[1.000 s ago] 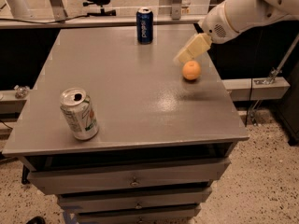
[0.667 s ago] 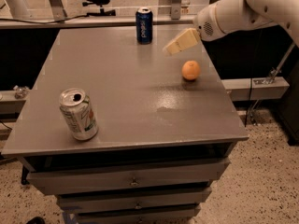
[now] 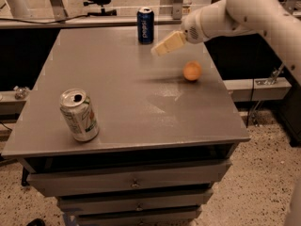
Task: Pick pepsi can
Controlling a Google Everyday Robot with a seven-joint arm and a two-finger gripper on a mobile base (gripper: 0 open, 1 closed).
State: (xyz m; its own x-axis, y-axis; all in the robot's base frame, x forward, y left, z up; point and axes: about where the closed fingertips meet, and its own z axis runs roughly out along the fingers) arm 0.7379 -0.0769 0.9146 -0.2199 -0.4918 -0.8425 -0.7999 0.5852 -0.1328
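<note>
Whether the jaws were open or closed could not be told. The gripper [image 3: 165,44] hung above the counter [image 3: 117,102], its tips slanting down and left, probably so it could reach the pepsi can [image 3: 145,25] from the side. That can stood upright at the counter's far edge, near the tips but apart. An orange [image 3: 192,71] lay nearer the front, and a silver-white can [image 3: 79,115] stood well apart.

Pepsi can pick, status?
Claw hovering close beside pepsi can. Can upright at far edge of table, not grasped. Nothing blocking; orange and silver can sit aside.
</note>
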